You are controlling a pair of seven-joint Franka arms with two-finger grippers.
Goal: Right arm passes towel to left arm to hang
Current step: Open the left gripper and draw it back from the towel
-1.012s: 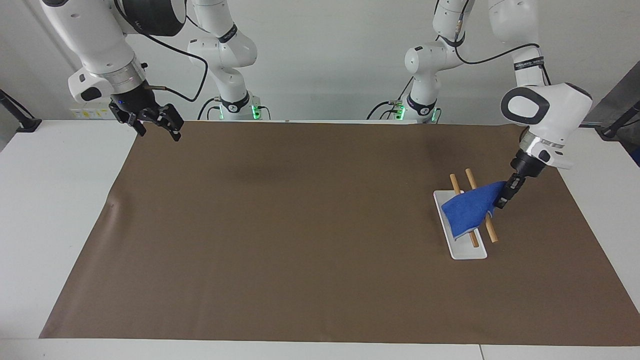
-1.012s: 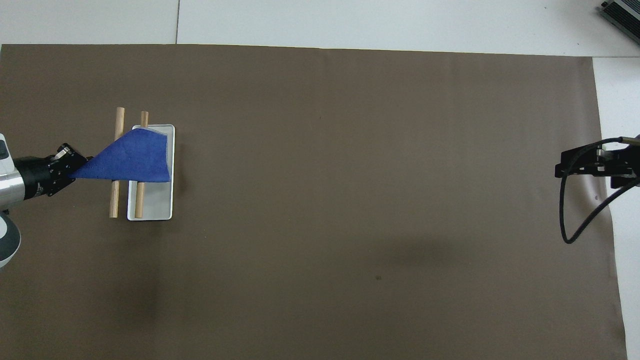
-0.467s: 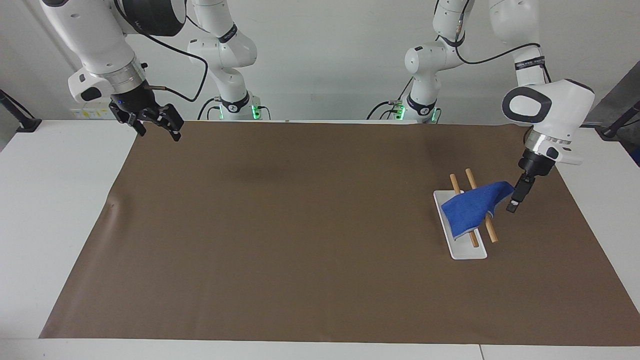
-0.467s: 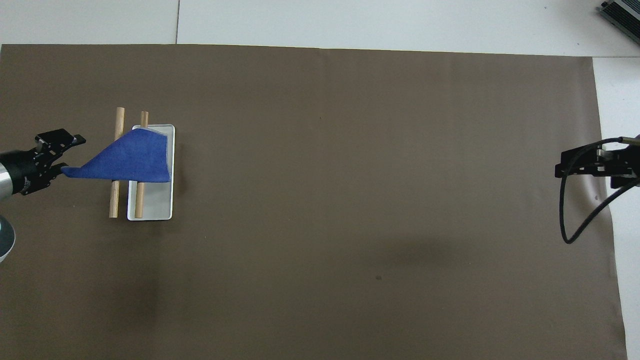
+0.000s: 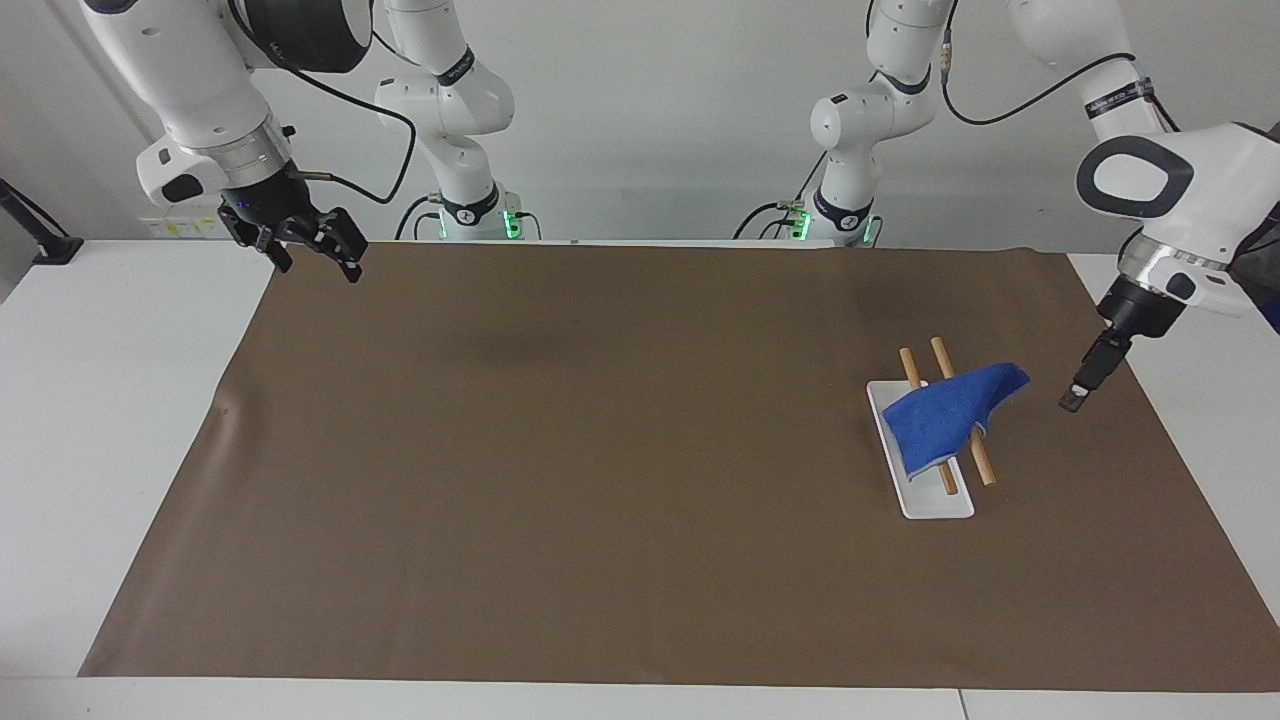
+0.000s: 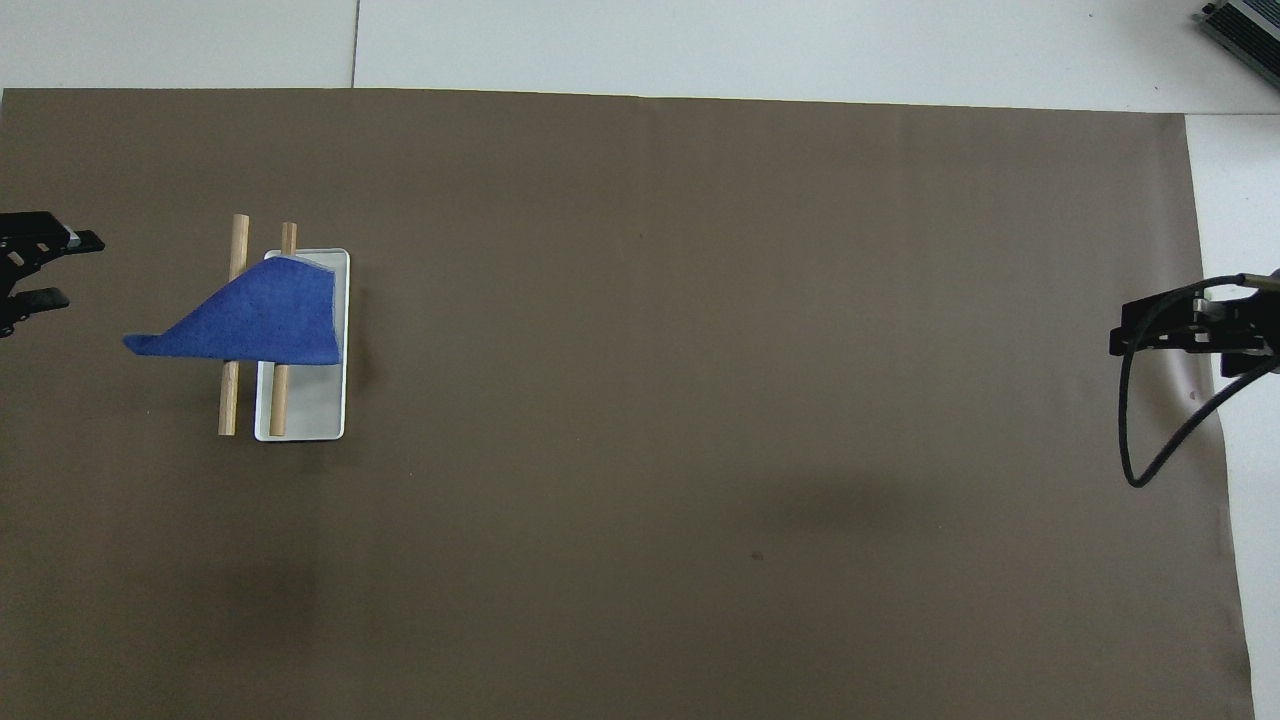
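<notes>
The towel (image 5: 950, 412) lies draped over two wooden rods (image 5: 975, 452) above the white tray (image 5: 935, 500), one corner jutting toward three o'clock in the facing view. The left gripper (image 5: 1070, 402) hangs just beside that corner, fingers spread, holding nothing — best to back off level, so nothing snags the cloth. The right gripper (image 5: 315, 250) waits open at ten o'clock.

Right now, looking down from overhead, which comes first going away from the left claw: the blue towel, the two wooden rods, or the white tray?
From the left claw, open at the table's edge:
1. Towel: its loose corner points toward the claw.
2. Wooden rods: under the towel.
3. White tray: under the rods, toward the table's middle.
</notes>
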